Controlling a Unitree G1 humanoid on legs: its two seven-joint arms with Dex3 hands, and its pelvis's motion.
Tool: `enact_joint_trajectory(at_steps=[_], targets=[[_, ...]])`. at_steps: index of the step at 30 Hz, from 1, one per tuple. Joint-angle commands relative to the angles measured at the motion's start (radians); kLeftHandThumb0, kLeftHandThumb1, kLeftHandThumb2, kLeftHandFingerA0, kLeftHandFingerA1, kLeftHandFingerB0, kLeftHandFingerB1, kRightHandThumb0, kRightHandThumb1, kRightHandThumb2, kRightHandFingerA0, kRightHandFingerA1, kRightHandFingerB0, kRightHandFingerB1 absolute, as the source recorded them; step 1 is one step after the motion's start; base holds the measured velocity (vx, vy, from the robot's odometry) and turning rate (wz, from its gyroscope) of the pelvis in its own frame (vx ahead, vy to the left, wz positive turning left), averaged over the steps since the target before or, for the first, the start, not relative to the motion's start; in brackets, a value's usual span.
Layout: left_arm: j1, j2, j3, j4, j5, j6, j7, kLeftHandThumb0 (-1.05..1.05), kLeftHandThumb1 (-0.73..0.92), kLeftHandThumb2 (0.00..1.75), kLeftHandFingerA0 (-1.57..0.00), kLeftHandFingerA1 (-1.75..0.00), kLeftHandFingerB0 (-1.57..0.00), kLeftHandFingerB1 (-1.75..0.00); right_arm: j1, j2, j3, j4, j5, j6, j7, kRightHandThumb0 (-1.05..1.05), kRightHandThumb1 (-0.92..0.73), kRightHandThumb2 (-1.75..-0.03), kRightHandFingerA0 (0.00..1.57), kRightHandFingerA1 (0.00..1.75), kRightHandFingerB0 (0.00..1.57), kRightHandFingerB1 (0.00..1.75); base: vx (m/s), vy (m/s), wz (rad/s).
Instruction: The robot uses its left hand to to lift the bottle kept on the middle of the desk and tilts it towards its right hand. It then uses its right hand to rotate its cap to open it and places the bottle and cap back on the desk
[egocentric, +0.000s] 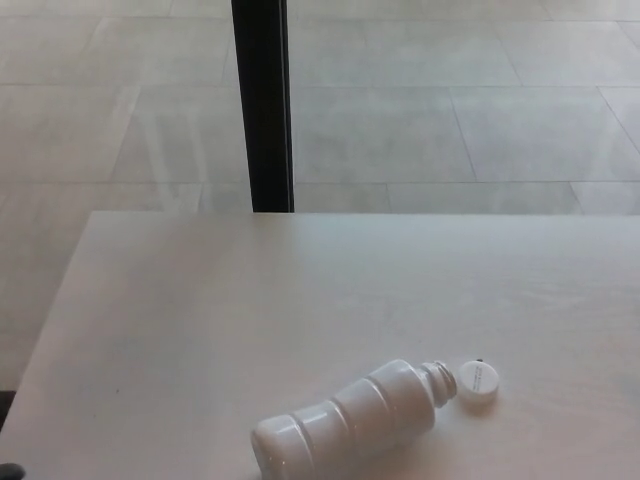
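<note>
Robot body: almost none in frame. One small black sliver (8, 470) at the lower left picture edge, shape unclear; part not identifiable. No cables, screws or markings discernible on it.

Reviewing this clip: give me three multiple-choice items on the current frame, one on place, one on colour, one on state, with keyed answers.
1. Where is the cap?
A. On the desk by the bottle's open neck
B. Screwed on the bottle
C. On the floor

2. What colour is the bottle?
A. Green
B. White
C. Black

3. How does the bottle rest on the desk?
A. Upright
B. Held in the air
C. Lying on its side

Answers: 1 A, the cap sits just off the bare threaded neck; 2 B, the body is white; 3 C, it lies along the desktop, no hand showing.
</note>
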Motion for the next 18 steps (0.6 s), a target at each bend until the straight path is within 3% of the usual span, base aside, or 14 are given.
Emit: enact_joint_trajectory(at_steps=[1,2,3,4,5,6,7,8,9,11,14,15,16,18], targets=[[0.160,0.016,0.666,0.470,-0.537,-0.216,0.391,-0.94,0.60,0.91,0.00,-0.60,0.00,-0.45,0.067,-0.142,-0.266,0.690,0.182,0.210,-0.135,-0.93,-0.68,-1.04,0.00,0.35,0.00,0.23,0.00,0.000,0.00],[0.153,0.014,0.693,0.521,-0.548,-0.223,0.432,-0.94,0.60,0.91,0.00,-0.60,0.00,-0.45,0.057,-0.144,-0.271,0.739,0.195,0.216,-0.145,-0.93,-0.68,-1.04,0.00,0.35,0.00,0.23,0.00,0.000,0.00],[0.153,0.013,0.693,0.524,-0.547,-0.228,0.432,-0.44,0.92,0.63,0.00,-0.71,0.00,-0.31,0.058,-0.147,-0.271,0.749,0.195,0.211,-0.144,-0.55,-0.73,-0.69,0.00,0.37,0.01,0.23,0.00,0.000,0.00],[0.111,-0.022,0.825,0.620,-0.688,-0.219,0.417,-0.81,0.78,0.60,0.00,-0.32,0.00,-0.10,0.036,-0.135,-0.288,0.846,0.245,0.226,-0.127,-0.92,-0.65,-1.02,0.00,0.35,0.00,0.21,0.00,0.000,0.00],[0.106,-0.017,0.864,0.675,-0.731,-0.183,0.365,-0.78,0.89,0.61,0.00,-0.15,0.00,0.00,0.031,-0.126,-0.278,0.883,0.238,0.216,-0.147,-0.92,-0.63,-0.84,0.00,0.16,0.00,0.09,0.00,0.000,0.00],[0.104,-0.006,0.887,0.759,-0.751,-0.150,0.343,-0.89,0.91,0.65,0.00,-0.23,0.00,-0.08,0.017,-0.088,-0.289,0.897,0.269,0.190,-0.137,-0.95,-0.60,-0.79,0.00,0.12,0.01,0.13,0.00,0.000,0.00],[0.108,-0.015,0.910,0.820,-0.796,-0.184,0.322,-0.87,0.88,0.52,0.00,-0.16,0.00,-0.04,0.017,-0.076,-0.262,0.902,0.237,0.215,-0.163,-0.96,-0.67,-1.07,0.00,0.36,0.00,0.15,0.00,0.000,0.00],[0.106,-0.015,0.914,0.830,-0.799,-0.192,0.320,-0.87,0.88,0.52,0.00,-0.16,0.00,-0.04,0.015,-0.077,-0.259,0.910,0.232,0.215,-0.166,-0.96,-0.67,-1.07,0.00,0.36,0.00,0.15,0.00,0.000,0.00],[0.114,-0.054,0.921,0.920,-0.835,-0.285,0.362,-0.75,0.79,0.63,0.00,-0.90,0.00,-0.71,0.012,-0.047,-0.225,0.913,0.209,0.252,-0.155,-1.05,-0.73,-1.13,0.00,0.25,0.00,0.14,0.00,0.000,0.00],[0.117,-0.065,0.949,1.021,-0.878,-0.220,0.264,-0.79,0.88,0.53,0.00,-0.45,0.00,-0.11,-0.025,-0.046,-0.215,0.968,0.228,0.311,-0.096,-1.05,-0.74,-1.13,0.00,0.25,0.00,0.15,0.00,0.000,0.00],[0.179,-0.126,0.884,1.058,-0.828,-0.163,0.182,-0.86,0.92,0.66,0.00,-0.48,0.00,-0.15,-0.090,0.006,-0.269,0.963,0.330,0.431,-0.055,-1.05,-0.76,-1.10,0.00,0.26,0.00,0.17,0.00,0.000,0.00],[0.218,-0.120,0.841,1.046,-0.802,-0.170,0.097,-0.80,0.92,0.86,0.00,-0.67,0.00,-0.53,-0.109,0.012,-0.284,0.974,0.349,0.456,-0.064,-1.05,-0.76,-1.10,0.00,0.28,0.00,0.17,0.00,0.000,0.00],[0.223,-0.113,0.825,1.044,-0.785,-0.153,0.079,-0.91,0.77,1.07,0.00,-0.60,0.00,-0.53,-0.125,0.005,-0.287,0.994,0.348,0.473,-0.085,-1.05,-0.76,-1.09,0.00,0.25,0.00,0.09,0.00,0.000,0.00],[0.216,-0.085,0.823,1.094,-0.788,-0.185,0.067,-0.86,0.85,0.83,0.00,-0.53,0.00,-0.42,-0.170,-0.001,-0.307,1.059,0.366,0.521,-0.118,-1.05,-0.76,-1.09,0.00,0.23,0.00,0.11,0.00,0.000,0.00]])
